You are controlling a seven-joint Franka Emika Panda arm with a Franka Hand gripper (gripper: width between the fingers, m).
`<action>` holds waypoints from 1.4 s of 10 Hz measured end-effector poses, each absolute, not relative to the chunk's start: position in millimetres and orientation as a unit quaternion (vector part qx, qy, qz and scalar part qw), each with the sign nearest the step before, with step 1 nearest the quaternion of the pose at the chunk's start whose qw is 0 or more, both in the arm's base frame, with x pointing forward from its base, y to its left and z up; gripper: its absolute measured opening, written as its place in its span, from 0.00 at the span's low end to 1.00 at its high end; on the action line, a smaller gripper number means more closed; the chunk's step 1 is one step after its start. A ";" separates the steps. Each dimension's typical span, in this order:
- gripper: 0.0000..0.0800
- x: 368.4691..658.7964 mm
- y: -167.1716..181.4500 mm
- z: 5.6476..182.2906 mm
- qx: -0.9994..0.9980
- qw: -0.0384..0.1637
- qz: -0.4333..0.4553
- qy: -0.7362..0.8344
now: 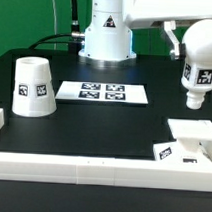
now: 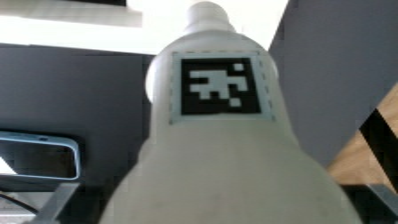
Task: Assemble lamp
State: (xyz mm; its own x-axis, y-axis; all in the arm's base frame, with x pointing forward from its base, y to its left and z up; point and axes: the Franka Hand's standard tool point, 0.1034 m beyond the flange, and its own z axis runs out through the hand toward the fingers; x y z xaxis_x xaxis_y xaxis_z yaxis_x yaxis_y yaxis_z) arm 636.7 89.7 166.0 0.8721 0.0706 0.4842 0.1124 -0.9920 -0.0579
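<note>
So far, in the exterior view, the gripper (image 1: 192, 40) holds the bulb (image 1: 201, 66) aloft over the base (image 1: 193, 133), nothing joined yet, the shade (image 1: 35, 88) well apart, while the wrist view shows only the clasped bulb's tag (image 2: 217, 85).

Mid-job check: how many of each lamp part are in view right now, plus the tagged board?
shade: 1
bulb: 1
base: 1
marker board: 1
Total: 4
</note>
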 end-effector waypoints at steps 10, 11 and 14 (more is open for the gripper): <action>0.72 636.9 89.7 140.9 -0.969 0.039 -0.238 -0.057; 0.72 637.1 89.2 140.7 -0.969 0.039 -0.238 -0.057; 0.72 644.2 84.5 138.7 -0.968 0.036 -0.240 -0.062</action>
State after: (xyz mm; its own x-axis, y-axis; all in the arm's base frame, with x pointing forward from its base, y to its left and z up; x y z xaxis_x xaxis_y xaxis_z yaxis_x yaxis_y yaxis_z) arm 644.2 84.5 138.7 0.8768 0.1022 0.4699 0.1370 -0.9897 -0.0403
